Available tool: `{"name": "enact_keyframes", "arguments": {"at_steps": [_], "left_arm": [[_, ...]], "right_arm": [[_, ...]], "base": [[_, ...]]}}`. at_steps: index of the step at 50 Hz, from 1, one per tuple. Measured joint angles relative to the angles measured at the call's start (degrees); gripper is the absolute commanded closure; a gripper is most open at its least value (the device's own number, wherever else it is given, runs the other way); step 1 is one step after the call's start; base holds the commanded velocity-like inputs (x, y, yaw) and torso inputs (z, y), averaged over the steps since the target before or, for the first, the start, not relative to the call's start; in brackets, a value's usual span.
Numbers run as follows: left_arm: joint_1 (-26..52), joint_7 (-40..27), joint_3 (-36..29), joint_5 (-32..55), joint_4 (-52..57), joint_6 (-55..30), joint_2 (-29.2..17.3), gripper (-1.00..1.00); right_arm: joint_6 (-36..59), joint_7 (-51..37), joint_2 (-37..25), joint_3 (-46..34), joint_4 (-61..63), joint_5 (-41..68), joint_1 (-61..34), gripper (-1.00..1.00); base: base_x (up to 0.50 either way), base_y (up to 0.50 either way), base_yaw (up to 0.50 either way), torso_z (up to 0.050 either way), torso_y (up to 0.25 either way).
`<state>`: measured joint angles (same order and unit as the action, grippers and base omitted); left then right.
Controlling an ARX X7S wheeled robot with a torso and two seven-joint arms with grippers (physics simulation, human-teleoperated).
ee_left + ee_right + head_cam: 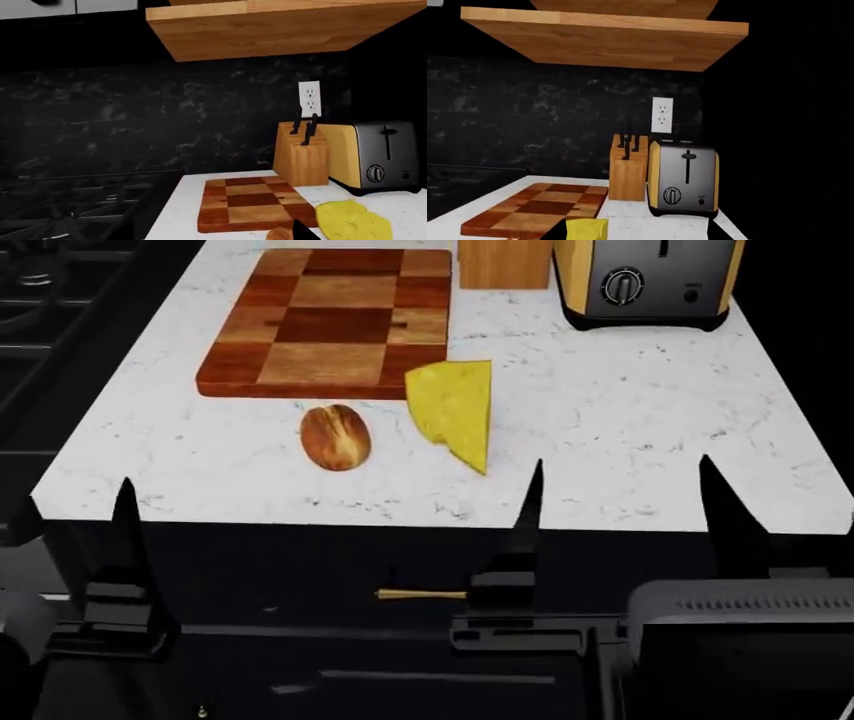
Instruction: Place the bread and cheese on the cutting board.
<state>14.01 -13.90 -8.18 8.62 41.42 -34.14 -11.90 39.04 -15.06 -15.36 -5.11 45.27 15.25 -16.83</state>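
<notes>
On counter, near edge of board (327, 325): bread (335, 437) left, cheese (454, 412) right, touching board | both grippers open, empty | bread likely light, glossy, rolls: grip across middle | cheese firm: grip flat faces.

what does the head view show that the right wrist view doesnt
Only the head view shows the bread lying on the white counter just off the board's near edge, the whole cheese wedge touching that edge, both claws' tips reaching up past the counter edge, and a brass drawer handle.

Only the right wrist view shows the wooden shelf, the wall outlet, the dark backsplash and the knife handles.

Both share the empty cutting board, knife block, toaster and some cheese.
</notes>
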Motion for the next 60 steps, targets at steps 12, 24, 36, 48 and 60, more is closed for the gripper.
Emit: {"name": "enact_keyframes", "arguments": {"at_steps": [12,24,36,48,60], "left_arm": [[2.35,0.12,-0.09,0.90,6.83,-5.08,-1.64,-1.00],[2.92,0.28,0.61,2.24,9.39,-6.94,-2.38,-1.00],[2.91,0.29,0.76,3.12,9.87,-7.04,-2.70,-1.00],[3.00,0.13,0.85,3.89,10.10,-7.14,-2.93,-1.00],[3.07,-0.18,0.96,4.55,10.57,-7.48,-3.20,-1.00]], "right_arm": [[2.74,0.57,-1.15,0.64,3.40,1.77,-1.97,-1.00],[4.69,0.13,-1.28,0.78,5.31,3.04,-2.68,-1.00],[8.11,-0.77,-1.24,1.44,7.98,5.08,-3.64,-1.00],[9.03,-1.10,-1.52,1.82,8.76,6.26,-4.11,-1.00],[10.25,-1.71,-1.85,1.86,9.02,7.12,-4.64,-1.00]], "base": [[0.50,0.00,0.00,0.000,0.000],[0.50,0.00,0.00,0.000,0.000],[0.14,0.00,0.00,0.000,0.001],[0.36,0.01,0.00,0.000,0.000],[0.06,0.11,0.00,0.000,0.000]]}}
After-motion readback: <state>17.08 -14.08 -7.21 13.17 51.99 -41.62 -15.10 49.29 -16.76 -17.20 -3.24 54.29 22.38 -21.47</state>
